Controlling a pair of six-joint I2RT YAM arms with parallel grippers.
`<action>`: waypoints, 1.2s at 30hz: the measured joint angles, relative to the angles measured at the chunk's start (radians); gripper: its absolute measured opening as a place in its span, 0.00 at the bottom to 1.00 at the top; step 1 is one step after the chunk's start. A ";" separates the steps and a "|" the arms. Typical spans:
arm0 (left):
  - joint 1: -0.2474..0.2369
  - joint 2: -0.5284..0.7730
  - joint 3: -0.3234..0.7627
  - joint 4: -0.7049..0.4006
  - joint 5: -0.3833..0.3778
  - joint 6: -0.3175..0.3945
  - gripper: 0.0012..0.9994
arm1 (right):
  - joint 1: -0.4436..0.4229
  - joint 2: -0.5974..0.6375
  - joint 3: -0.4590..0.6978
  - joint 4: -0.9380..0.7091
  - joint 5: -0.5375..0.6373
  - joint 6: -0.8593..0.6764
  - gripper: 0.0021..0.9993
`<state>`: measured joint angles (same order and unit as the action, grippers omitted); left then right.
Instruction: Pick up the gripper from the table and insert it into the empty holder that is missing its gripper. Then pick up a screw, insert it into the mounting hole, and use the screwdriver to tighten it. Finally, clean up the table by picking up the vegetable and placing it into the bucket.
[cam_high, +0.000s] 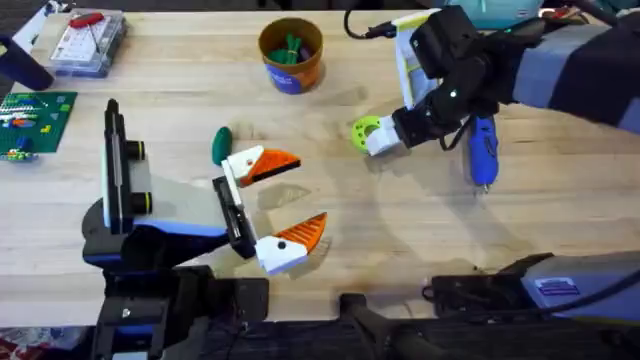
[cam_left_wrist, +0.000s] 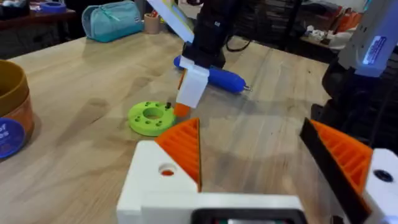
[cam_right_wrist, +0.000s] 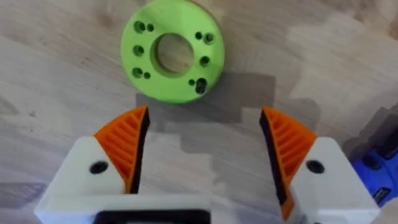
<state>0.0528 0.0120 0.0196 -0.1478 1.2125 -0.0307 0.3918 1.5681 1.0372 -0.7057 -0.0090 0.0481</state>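
Orange-tipped white gripper beside vegetable

Even, fairly bright indoor light from above; wooden table well exposed, no harsh glare. Soft double shadows spread on the wood near the table's front edge in overhead. Right arm large and blurred at upper right, close under the camera. Right wrist view: soft dark shadow beside the lime-green disc, wood grain slightly soft. Left wrist view: background room dim, out of focus; near fingers slightly blurred.
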 joint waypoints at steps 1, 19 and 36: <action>0.000 0.000 0.000 0.000 0.000 0.000 1.00 | -0.003 0.001 0.000 0.004 0.000 -0.002 1.00; 0.000 0.000 0.000 0.000 0.000 0.000 1.00 | -0.006 0.089 0.042 0.029 -0.005 -0.028 0.54; 0.000 0.000 0.000 0.000 0.000 0.000 1.00 | -0.006 0.093 0.075 0.025 0.005 -0.042 0.41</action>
<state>0.0528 0.0120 0.0196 -0.1478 1.2125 -0.0304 0.3859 1.6611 1.1118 -0.6807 -0.0039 0.0059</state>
